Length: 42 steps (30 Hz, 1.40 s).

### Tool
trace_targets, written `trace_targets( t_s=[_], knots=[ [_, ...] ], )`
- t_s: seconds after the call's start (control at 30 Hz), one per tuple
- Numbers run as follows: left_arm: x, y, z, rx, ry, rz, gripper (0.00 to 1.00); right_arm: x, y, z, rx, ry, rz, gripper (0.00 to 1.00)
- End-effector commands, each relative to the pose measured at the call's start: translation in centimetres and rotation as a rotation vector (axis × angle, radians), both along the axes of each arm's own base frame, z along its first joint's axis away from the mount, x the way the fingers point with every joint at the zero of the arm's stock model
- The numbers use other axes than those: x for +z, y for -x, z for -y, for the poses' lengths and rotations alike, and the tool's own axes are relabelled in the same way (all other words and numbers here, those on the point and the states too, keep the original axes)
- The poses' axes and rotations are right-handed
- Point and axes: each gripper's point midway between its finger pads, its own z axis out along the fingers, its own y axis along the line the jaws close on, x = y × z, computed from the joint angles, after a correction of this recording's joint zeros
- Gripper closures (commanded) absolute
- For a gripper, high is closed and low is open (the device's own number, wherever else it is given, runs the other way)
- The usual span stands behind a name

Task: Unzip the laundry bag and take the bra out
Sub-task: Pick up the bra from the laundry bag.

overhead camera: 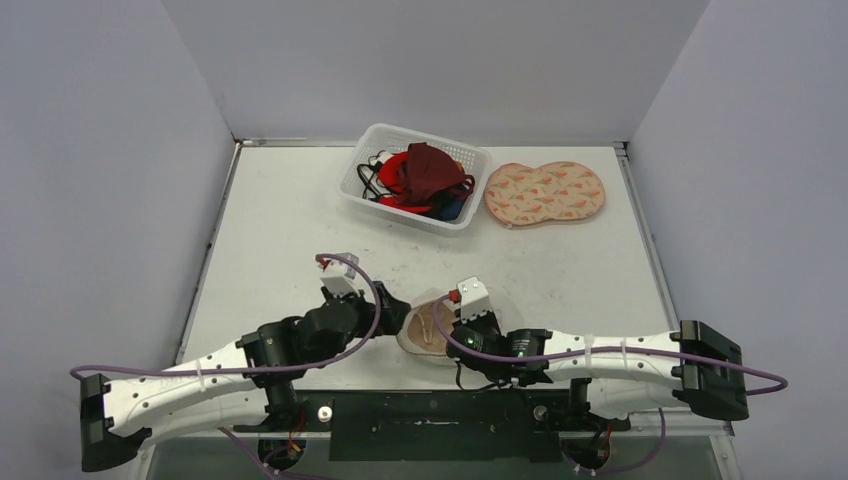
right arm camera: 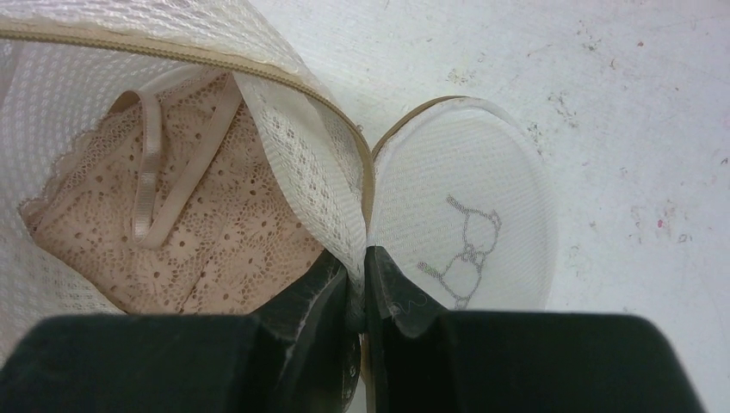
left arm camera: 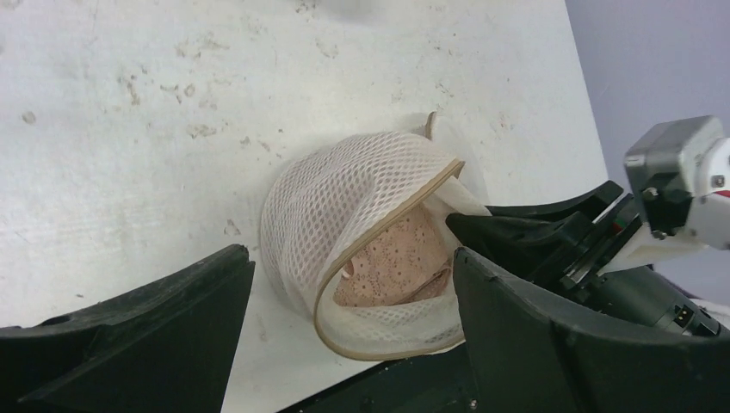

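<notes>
Mesh bag [overhead camera: 428, 330] at lower centre of surface [overhead camera: 300, 220], zip open, mouth gaping. Inside: beige lace bra [right arm camera: 215, 245], strap looped on top. Pinched shut on bag's rim beside the zip: right claw [right arm camera: 363, 258]. Spread wide, both fingers left of bag: left claw [left arm camera: 351, 254]. Upper centre: white basket [overhead camera: 362, 168] holding red and dark garments [overhead camera: 425, 172].

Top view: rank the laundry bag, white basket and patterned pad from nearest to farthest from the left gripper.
1. laundry bag, right beside the left gripper, near edge.
2. white basket, far side, centre.
3. patterned pad, far side, right of the basket.
</notes>
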Motion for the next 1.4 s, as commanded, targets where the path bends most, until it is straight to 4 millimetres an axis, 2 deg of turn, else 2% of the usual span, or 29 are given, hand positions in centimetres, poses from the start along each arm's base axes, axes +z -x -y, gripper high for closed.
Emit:
trace_targets(
  t_s=[0.0,0.17,0.5,0.67,0.73,0.83,0.93,1.07,1.13,1.17,1.23,1.37],
  knots=[
    [1.3,-0.5,1.2,-0.141,-0.246,0.056,0.18,1.8,-0.3,-0.6,0.014,-0.027,0.040,0.93],
    [-1.0,0.0,2.2,-0.210,-0.396,-0.031,0.23,1.8,-0.3,-0.9,0.021,-0.029,0.032,0.94],
    [-4.6,0.5,2.6,-0.224,-0.386,-0.116,0.41,2.3,-0.2,-0.7,0.013,-0.078,0.039,0.95],
    [-6.4,0.1,2.7,-0.202,-0.381,-0.159,0.61,2.9,-0.4,-0.3,-0.012,-0.121,0.063,0.95],
    [-6.8,0.0,2.9,-0.202,-0.380,-0.169,0.73,3.3,-0.5,-0.2,-0.017,-0.154,0.073,0.95],
    [-6.2,-0.3,2.9,-0.174,-0.351,-0.155,0.99,4.3,-0.7,0.1,-0.030,-0.193,0.097,0.95],
    [-2.8,-1.2,3.0,-0.138,-0.263,-0.076,1.00,6.3,-1.3,0.4,-0.046,-0.217,0.151,0.95],
    [4.3,-2.4,2.8,-0.104,-0.162,0.068,1.00,11.4,-2.5,0.6,-0.065,-0.224,0.258,0.95],
    [6.8,-2.7,2.7,-0.098,-0.135,0.114,1.00,12.6,-2.8,0.4,-0.062,-0.220,0.282,0.95],
    [7.4,-2.7,2.7,-0.099,-0.130,0.124,1.00,12.6,-2.8,0.3,-0.060,-0.217,0.285,0.95],
    [6.4,-2.8,2.6,-0.097,-0.147,0.117,1.00,11.4,-2.8,0.1,-0.059,-0.212,0.280,0.95],
    [1.7,-2.3,3.0,-0.109,-0.145,0.064,1.00,7.2,-2.6,0.3,-0.070,-0.219,0.250,0.95]
  ],
)
